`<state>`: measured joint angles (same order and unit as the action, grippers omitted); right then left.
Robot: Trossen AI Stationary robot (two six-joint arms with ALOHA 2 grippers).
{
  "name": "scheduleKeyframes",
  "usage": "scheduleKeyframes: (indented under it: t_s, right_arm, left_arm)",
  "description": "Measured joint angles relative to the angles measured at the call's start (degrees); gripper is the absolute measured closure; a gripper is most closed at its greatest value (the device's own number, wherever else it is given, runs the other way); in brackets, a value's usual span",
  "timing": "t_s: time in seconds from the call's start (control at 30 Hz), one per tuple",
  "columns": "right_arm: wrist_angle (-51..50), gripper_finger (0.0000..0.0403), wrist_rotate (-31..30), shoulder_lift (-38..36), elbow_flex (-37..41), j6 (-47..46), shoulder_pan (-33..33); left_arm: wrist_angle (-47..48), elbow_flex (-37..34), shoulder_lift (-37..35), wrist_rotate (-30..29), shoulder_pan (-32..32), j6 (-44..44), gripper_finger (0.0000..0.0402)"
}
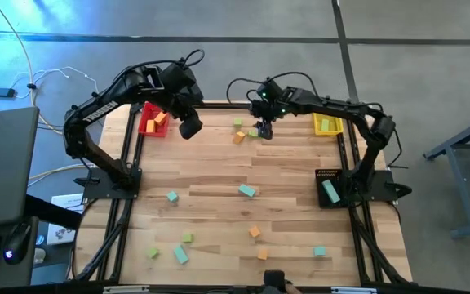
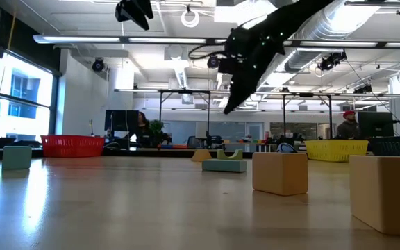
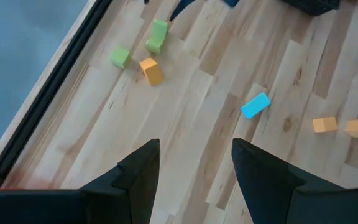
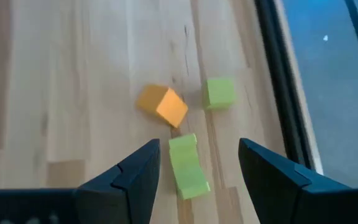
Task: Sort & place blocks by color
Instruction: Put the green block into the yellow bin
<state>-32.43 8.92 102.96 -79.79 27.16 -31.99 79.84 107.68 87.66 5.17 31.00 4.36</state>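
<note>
Green, a short bar (image 4: pixel 188 167) lies on the counter (image 1: pixel 284 175) right under my right claw (image 4: pixel 199 171), whose jaws stand released and empty to either side of it, poised above the far edge. An orange cube (image 4: pixel 162 105) sits just beside the bar and a green cube (image 4: pixel 219 93) close by, so three blocks cluster near the counter's rim.

I judge the step in hand to be the reach for a pick: the bar looks like my target. Next, I would need to lower straight down, keep the bar between the jaws without nudging the orange cube, clench, then carry it toward the yellow tray (image 1: pixel 328 124) at my right, where green pieces already lie.

My left claw (image 3: pixel 194 171) hangs released and empty too, raised near the red tray (image 1: pixel 152 121), which holds orange pieces.

Other blocks are scattered well apart on the wood: a teal bar (image 1: pixel 247 191) near the middle, a teal cube (image 1: pixel 172 196) to its left, an orange cube (image 1: pixel 254 232) nearer the front, and more green, teal and orange along the front edge. Most look like small, plain, sharp-cornered solids lying flat, which should be easy to pinch
</note>
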Motion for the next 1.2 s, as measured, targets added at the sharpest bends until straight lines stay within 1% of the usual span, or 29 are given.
scheduleKeyframes:
  t_s: [0.13, 0.23, 0.43, 0.67, 1.2]
  right_arm:
    - [-0.72, 0.0198, -2.52, 2.64, 0.0, 2.87, 0.02]
    - [-1.74, 0.0198, -3.18, 4.36, 0.0, 4.63, 0.04]
    - [-2.16, 0.0198, -4.88, 7.53, 0.0, 5.1, 0.04]
    - [-1.88, 0.0198, -7.03, 9.6, 0.0, 6.31, 0.04]
    - [-1.29, 0.0198, -7.03, 14.74, 0.0, 6.88, 0.15]
  left_arm:
    - [-0.33, 0.0, 0.02, -0.02, 0.0, 0.16, 0.0216]
    - [-0.33, 0.0, 0.02, -0.04, 0.0, 0.99, 0.0216]
    - [-0.33, 0.0, 0.04, -0.37, 0.02, 1.01, 0.0216]
    - [-0.36, -0.02, 0.04, -0.46, 0.02, 1.01, 0.0216]
    - [-0.38, -0.02, 0.07, -0.76, 0.02, 1.01, 0.0216]
